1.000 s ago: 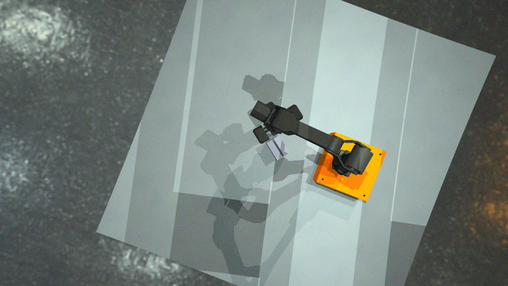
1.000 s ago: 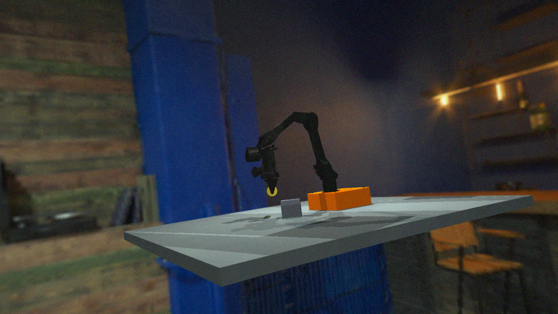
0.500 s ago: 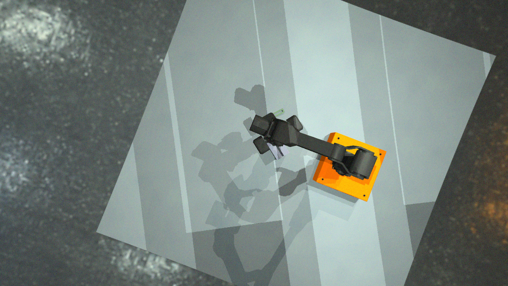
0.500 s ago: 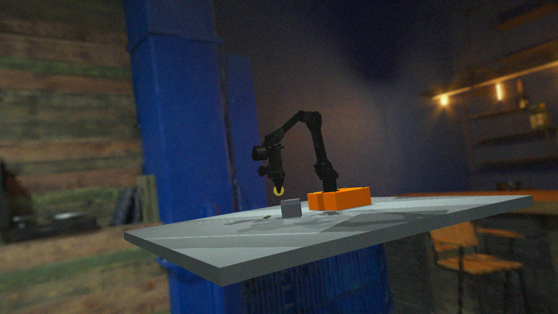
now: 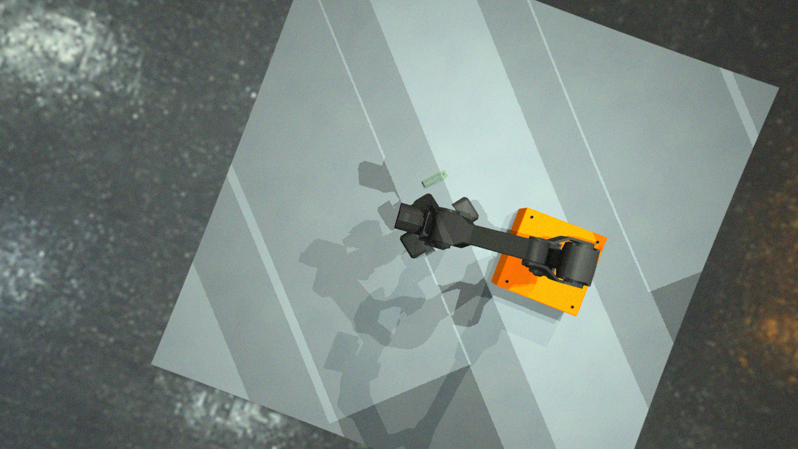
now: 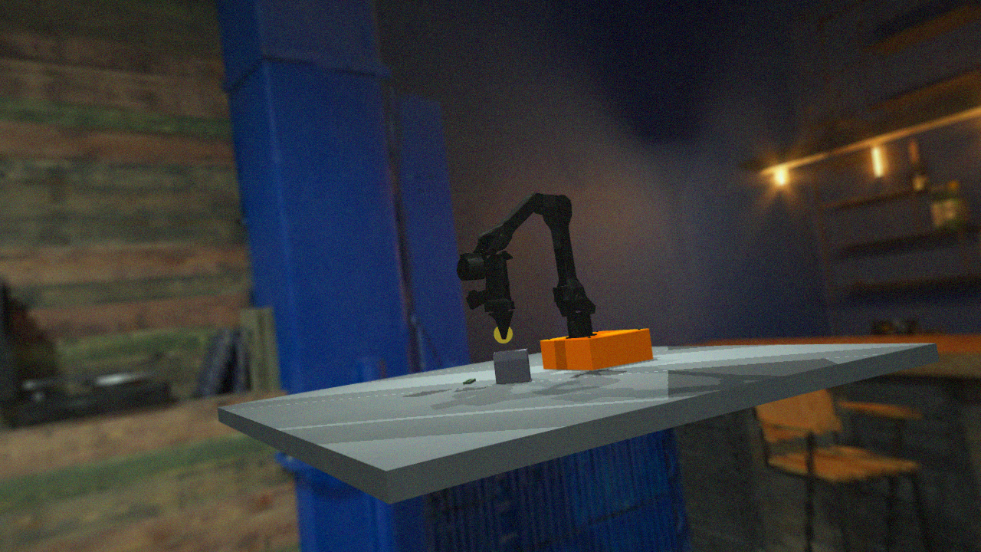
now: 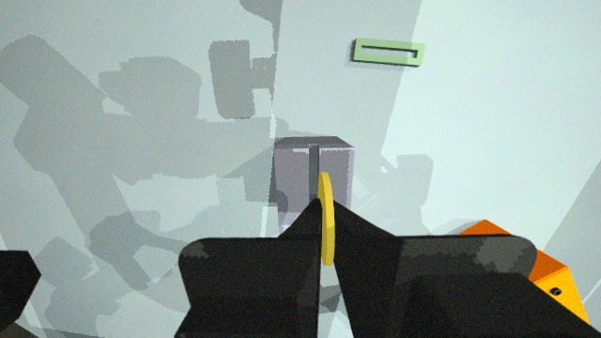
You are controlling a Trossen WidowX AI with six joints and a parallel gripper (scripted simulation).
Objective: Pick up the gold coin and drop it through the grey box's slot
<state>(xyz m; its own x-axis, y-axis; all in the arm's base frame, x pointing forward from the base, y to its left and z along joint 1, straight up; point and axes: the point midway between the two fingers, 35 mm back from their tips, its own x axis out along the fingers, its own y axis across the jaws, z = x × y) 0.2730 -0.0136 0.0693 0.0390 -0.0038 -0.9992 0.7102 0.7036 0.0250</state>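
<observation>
My gripper (image 6: 503,336) (image 7: 321,205) is shut on the gold coin (image 6: 497,335) (image 7: 328,235), which is held on edge. In the wrist view the coin runs nearly in line with the slot (image 7: 314,164) and appears slightly to its right. The grey box (image 6: 512,366) (image 7: 293,171) stands on the table below the gripper; in the exterior view the coin is above the box lid with a gap between them. In the top view the arm hides the box, coin and fingertips. The holder (image 5: 434,179) (image 6: 469,381) (image 7: 390,42) lies on the table, its groove empty.
The orange base block (image 5: 549,223) (image 6: 621,349) (image 7: 559,277) carries the arm and stands to the right of the box in the exterior view. The pale table (image 5: 290,139) (image 6: 384,449) has striped shading and arm shadows across it.
</observation>
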